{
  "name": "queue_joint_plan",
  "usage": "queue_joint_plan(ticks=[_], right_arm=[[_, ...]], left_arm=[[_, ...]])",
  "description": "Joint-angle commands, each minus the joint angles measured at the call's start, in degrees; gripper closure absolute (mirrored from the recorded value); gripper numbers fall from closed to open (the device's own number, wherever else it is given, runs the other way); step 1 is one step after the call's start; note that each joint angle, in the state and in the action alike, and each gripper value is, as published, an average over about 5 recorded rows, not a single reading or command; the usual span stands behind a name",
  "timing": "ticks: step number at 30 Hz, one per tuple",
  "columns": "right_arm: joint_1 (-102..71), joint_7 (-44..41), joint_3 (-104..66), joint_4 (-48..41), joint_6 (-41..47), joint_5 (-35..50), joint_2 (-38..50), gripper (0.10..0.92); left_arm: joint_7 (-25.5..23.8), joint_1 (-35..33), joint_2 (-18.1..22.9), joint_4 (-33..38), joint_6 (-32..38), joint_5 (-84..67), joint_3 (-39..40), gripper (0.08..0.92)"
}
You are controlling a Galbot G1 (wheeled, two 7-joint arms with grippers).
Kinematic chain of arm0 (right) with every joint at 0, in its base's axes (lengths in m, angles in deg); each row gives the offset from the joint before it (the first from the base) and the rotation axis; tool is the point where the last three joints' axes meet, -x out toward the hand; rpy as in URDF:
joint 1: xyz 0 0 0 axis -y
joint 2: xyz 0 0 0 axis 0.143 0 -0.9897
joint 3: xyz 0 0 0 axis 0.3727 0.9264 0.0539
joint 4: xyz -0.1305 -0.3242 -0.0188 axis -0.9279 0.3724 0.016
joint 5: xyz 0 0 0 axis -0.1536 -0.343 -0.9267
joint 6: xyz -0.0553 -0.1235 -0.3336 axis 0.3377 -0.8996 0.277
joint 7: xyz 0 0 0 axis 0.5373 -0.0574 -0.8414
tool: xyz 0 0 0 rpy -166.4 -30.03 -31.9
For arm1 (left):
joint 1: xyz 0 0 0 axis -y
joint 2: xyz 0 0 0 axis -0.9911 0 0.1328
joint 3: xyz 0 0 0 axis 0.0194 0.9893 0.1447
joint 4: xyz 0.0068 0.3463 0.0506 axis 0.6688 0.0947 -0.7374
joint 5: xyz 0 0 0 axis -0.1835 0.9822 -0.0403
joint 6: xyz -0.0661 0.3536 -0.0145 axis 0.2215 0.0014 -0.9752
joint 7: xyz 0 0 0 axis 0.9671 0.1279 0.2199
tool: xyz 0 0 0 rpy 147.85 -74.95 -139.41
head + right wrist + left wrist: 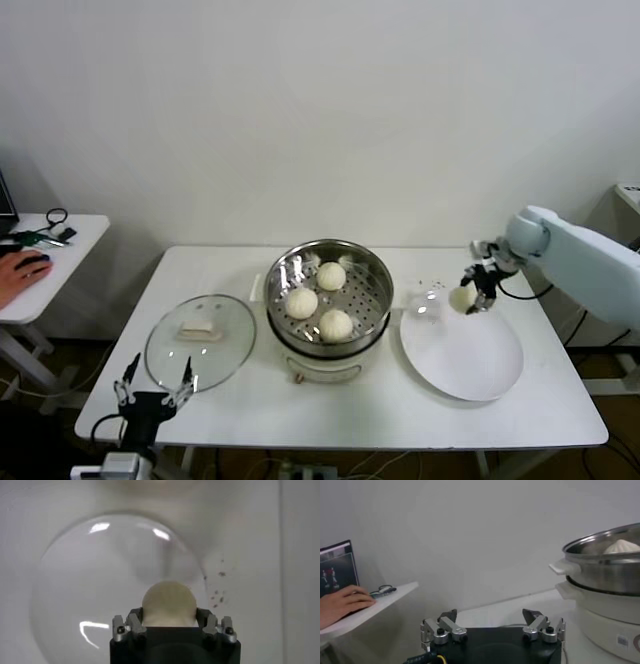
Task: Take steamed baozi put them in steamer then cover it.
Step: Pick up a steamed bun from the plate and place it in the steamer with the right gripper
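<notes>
Baozi (168, 600) clamped in right pincer (470, 296) above plate (470, 365) — left pincer (152, 395) wide, idle

No legible text, labels or numbers anywhere.

Under your right gripper lies a white plate (470, 365) on the white table (350, 410); far beyond your left gripper, a side desk (60, 265).

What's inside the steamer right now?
Three baozi sit on the perforated floor of the steamer. A fourth is shut in the right gripper over the plate. Below the floor is hidden.
</notes>
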Motion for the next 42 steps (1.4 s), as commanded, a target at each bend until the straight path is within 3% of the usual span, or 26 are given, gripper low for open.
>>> queue_joint_plan(ticks=[1, 15, 29, 42], right_arm=[[21.95, 1.68, 17.50, 6.60, 4.39, 19.79, -5.07, 0.347], [28.41, 7.75, 27.47, 11.50, 9.24, 38.18, -16.66, 0.347], [22.35, 11.14, 31.80, 10.61, 9.95, 37.58, -25.03, 0.347], [18.45, 11.87, 33.53, 11.00, 10.20, 34.42, -23.95, 0.339]], left_arm=[[-0.06, 0.21, -0.25, 0.30, -0.06, 0.58, 0.79, 0.177], [-0.62, 0.94, -1.82, 0.16, -0.67, 1.08, 3.11, 0.177], [-0.67, 1.39, -2.77, -0.22, -0.54, -0.02, 2.37, 0.177], [-0.69, 1.40, -3.42, -0.93, -0.27, -0.37, 1.98, 0.177]])
